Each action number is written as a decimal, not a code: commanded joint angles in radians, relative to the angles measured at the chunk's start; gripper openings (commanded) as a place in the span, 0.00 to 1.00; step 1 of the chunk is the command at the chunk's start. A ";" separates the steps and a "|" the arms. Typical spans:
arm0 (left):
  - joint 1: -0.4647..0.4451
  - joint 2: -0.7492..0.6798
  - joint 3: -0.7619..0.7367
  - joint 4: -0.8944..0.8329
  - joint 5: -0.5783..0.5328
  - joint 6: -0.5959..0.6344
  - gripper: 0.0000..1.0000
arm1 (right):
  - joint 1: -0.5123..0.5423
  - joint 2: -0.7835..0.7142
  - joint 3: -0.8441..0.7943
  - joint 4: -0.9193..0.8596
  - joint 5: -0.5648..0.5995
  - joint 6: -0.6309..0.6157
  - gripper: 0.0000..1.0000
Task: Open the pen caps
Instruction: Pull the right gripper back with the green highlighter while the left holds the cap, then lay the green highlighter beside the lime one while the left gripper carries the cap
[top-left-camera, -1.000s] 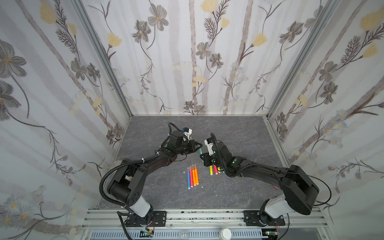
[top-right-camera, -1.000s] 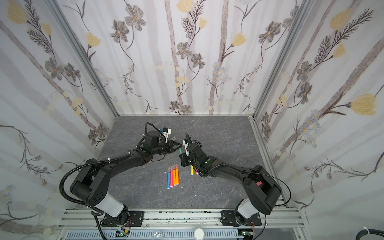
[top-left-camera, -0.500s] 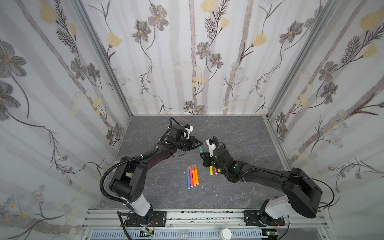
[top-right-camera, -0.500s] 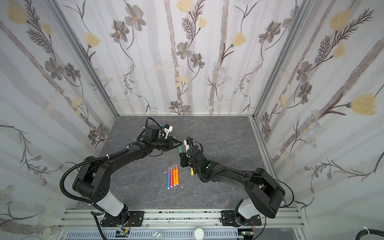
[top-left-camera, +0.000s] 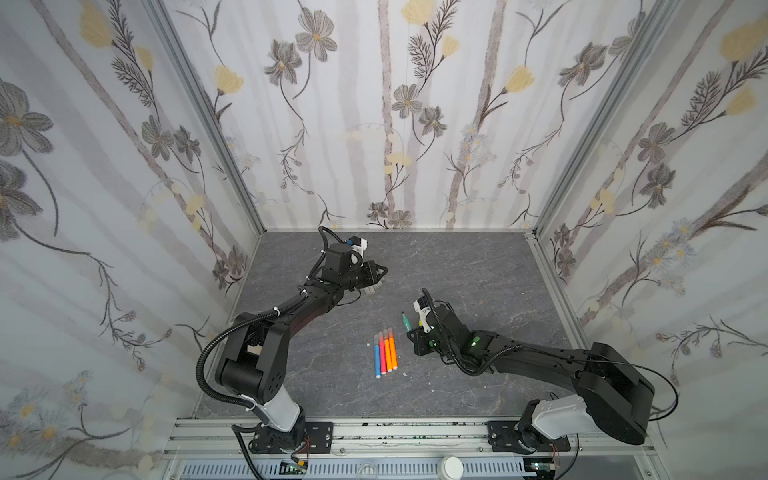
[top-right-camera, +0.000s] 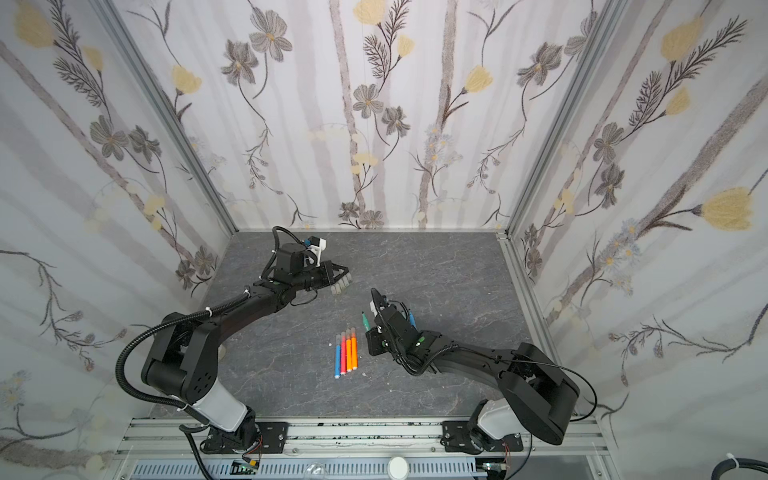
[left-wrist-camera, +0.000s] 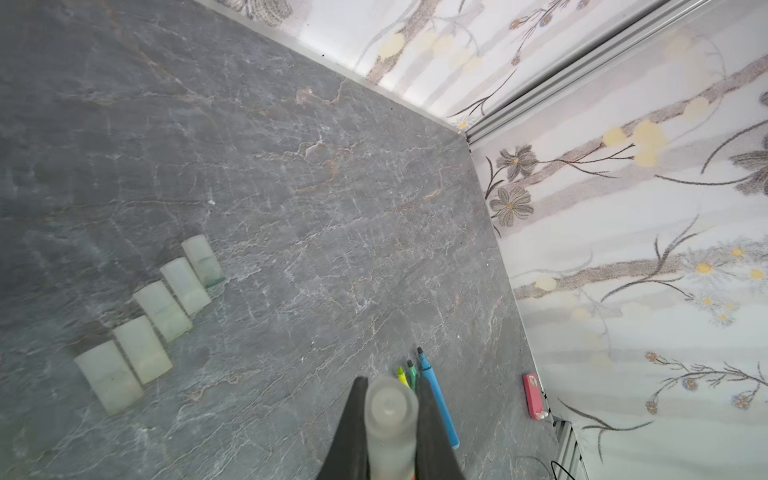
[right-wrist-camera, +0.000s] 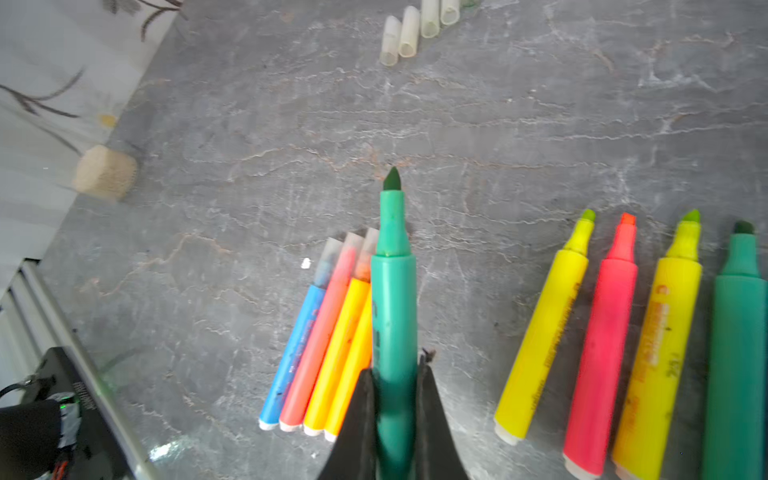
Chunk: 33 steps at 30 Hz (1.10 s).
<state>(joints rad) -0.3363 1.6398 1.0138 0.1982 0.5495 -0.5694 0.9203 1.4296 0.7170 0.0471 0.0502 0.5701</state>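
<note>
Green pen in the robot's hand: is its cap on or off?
Off. The green pen in the right gripper shows a bare pointed tip; the left gripper holds a loose cap.

Both top views look steeply down from high in front of the row of loose pen caps (top-left-camera: 370, 290). The left wrist camera sits close beside that row (left-wrist-camera: 153, 320); the right wrist camera faces that row (right-wrist-camera: 415, 29) from farther off.

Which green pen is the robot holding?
The green pen clamped in the right gripper, held above the table with its tip bare. The other green pen lies flat on the table, next to a yellow pen.
</note>
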 joint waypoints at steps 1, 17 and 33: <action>0.034 -0.019 -0.045 0.015 -0.016 0.028 0.00 | -0.004 0.040 0.027 -0.085 0.094 0.034 0.00; 0.143 -0.035 -0.173 0.016 -0.019 0.077 0.00 | -0.013 0.284 0.193 -0.161 0.216 0.151 0.00; 0.151 -0.001 -0.192 0.040 -0.016 0.082 0.00 | -0.009 0.325 0.223 -0.229 0.269 0.160 0.06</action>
<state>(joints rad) -0.1875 1.6329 0.8257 0.2127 0.5282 -0.4999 0.9096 1.7496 0.9314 -0.1616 0.2939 0.7212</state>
